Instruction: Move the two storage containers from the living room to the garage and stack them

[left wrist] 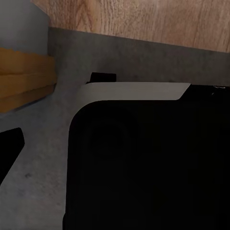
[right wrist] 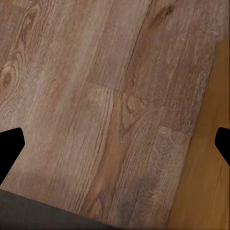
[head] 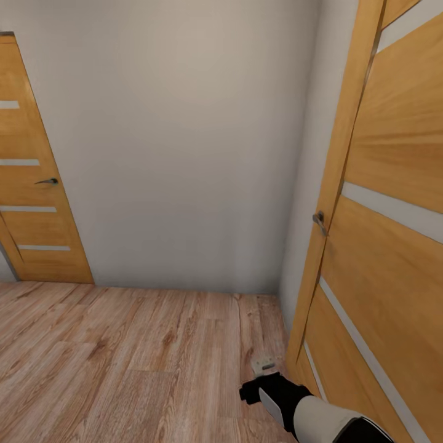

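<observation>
A home hallway is being indicated by wood-plank flooring (head: 123, 357), plain white wall (head: 184, 135), and two wooden interior doors (head: 394, 246).

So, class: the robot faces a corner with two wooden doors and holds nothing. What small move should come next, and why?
Probably turn the base away from the white wall: the right gripper hangs open over wood-plank floor, empty, and no container is visible.
</observation>
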{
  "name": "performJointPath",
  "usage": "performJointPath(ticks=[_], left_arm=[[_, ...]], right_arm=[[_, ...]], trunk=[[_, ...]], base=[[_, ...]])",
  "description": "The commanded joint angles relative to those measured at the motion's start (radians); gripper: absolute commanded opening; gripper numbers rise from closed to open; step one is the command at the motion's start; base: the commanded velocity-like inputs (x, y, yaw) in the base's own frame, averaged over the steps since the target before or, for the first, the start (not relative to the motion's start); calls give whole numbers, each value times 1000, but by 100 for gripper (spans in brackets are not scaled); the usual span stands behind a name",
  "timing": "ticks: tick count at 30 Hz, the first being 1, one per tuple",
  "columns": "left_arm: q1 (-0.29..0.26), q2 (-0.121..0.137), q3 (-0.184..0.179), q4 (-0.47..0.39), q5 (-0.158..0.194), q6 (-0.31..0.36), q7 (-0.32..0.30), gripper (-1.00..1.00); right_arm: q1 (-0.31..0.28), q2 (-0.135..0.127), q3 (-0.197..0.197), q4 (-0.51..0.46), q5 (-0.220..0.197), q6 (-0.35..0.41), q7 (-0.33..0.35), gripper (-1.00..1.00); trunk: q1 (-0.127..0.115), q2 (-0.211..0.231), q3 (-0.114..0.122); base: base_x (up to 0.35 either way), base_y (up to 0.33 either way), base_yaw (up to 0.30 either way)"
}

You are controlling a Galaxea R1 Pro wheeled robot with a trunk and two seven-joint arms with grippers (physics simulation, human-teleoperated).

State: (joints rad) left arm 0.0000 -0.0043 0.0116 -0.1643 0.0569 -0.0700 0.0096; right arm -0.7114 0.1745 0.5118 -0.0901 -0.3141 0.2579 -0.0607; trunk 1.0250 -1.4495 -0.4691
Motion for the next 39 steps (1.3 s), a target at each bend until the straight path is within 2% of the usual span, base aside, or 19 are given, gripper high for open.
performJointPath(ticks=[1,5,7,9,10,12,15,20,25,32,34,36,39], left_arm=[[0,0,1,0,6,-2,1,100],[0,0,1,0,6,-2,1,100],[0,0,1,0,7,-2,1,100],[0,0,1,1,7,-2,1,100],[0,0,1,1,7,-2,1,100],[0,0,1,2,7,-2,1,100],[0,0,1,2,9,-2,1,100],[0,0,1,2,10,-2,0,100],[0,0,1,3,10,-3,0,100],[0,0,1,3,11,-4,0,100],[0,1,1,3,12,-4,0,100],[0,1,2,3,13,-4,0,100],[0,1,2,3,15,-4,2,100]], right_arm=[[0,0,8,0,-9,3,-5,100],[0,0,8,20,-8,-7,-5,100],[1,0,8,38,-4,-40,5,100],[14,0,8,47,22,-96,13,100],[32,0,8,53,55,-127,16,100],[61,0,8,61,94,-149,15,100],[96,0,8,76,116,-163,15,100],[129,0,7,109,122,-204,15,100],[209,0,8,121,124,-253,12,100],[270,0,8,122,124,-283,12,100],[315,0,7,122,122,-299,12,100],[330,0,7,122,121,-302,12,100],[374,-25,7,122,117,-330,14,100]], trunk=[[0,-1,-1],[0,-1,-1],[0,-1,-1],[0,-1,-1],[0,-1,-1],[0,-1,-1],[0,-1,-1],[0,-1,-1],[0,-1,-1],[0,-1,-1],[0,-1,-1],[0,-1,-1],[0,-1,-1]], base=[[0,0,0],[0,0,0],[0,0,0],[0,0,0],[0,0,0],[0,0,0],[0,0,0],[0,0,0],[0,0,0],[0,0,0],[0,0,0],[0,0,0],[0,0,0]])
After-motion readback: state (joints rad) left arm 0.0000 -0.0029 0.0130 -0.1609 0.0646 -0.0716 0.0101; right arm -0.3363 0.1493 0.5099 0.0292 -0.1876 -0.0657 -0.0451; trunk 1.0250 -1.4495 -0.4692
